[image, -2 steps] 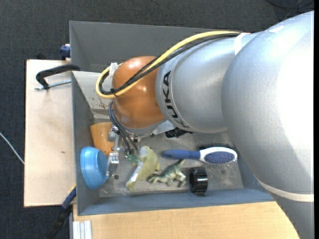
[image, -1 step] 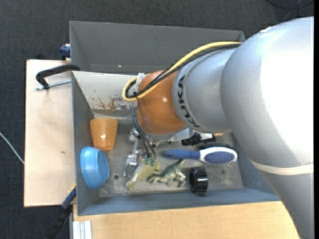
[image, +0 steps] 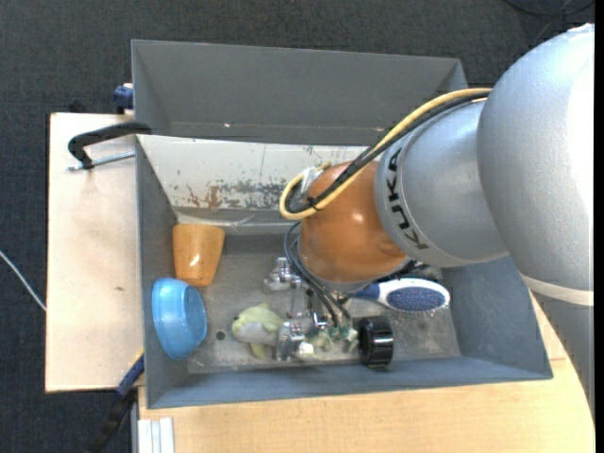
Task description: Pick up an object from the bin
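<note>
- The pincer [image: 300, 333] is set low over the bin floor, close to the near wall and about mid-width. Whether it is open or closed cannot be told, as its tip is lost among metal parts and clutter.
- The arm [image: 491, 177] is brought in from the right. Much of the right half of the bin [image: 283, 83] is hidden by it and by the orange cover [image: 344, 234] on its wrist.
- The step in hand is judged to be the last of the descent. Nothing is seen to be held, so the pick is not yet made.
- A blue bowl [image: 177, 317] is tipped on its side at the near left, and an orange cup [image: 196, 251] lies just beyond it. Both are well apart from the pincer.
- A blue-and-white brush [image: 411, 297] lies to the right, its handle end cut off under the cover.
- A pale yellow-green lump [image: 253, 324] lies just left of the pincer on the near floor and is taken as the likeliest thing to be picked. Its kind cannot be made out, nor whether it is touched.
- A black cap [image: 375, 341] stands just right of the pincer.
- For the next move, a closing on the lump alone is called for. A straight lift should follow, kept clear of the cap and the near wall.
</note>
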`<state>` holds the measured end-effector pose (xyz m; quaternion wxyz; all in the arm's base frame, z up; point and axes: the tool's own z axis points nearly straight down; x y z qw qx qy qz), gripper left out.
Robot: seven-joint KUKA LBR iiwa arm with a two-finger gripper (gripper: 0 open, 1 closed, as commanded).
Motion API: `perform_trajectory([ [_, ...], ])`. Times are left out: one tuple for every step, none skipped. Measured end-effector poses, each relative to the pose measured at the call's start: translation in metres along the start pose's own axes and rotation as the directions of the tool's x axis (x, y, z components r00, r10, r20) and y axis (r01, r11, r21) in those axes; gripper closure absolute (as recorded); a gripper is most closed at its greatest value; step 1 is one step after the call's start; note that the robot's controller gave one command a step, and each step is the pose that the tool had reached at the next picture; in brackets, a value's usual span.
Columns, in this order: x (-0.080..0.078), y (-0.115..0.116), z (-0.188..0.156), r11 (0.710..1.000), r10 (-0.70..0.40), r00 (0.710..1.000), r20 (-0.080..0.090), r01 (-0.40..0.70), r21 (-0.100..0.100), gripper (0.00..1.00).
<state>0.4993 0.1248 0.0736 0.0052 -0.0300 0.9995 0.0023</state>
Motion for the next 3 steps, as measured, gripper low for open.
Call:
perform_trajectory([
  [-0.029, -0.01, 0.001, 0.99, -0.138, 0.99, -0.006, 0.138, -0.001, 0.0],
  [-0.033, -0.011, -0.001, 0.991, -0.135, 0.991, 0.009, 0.135, -0.001, 1.0],
  [-0.031, -0.046, -0.189, 0.91, -0.414, 0.91, 0.002, 0.414, 0.004, 1.0],
])
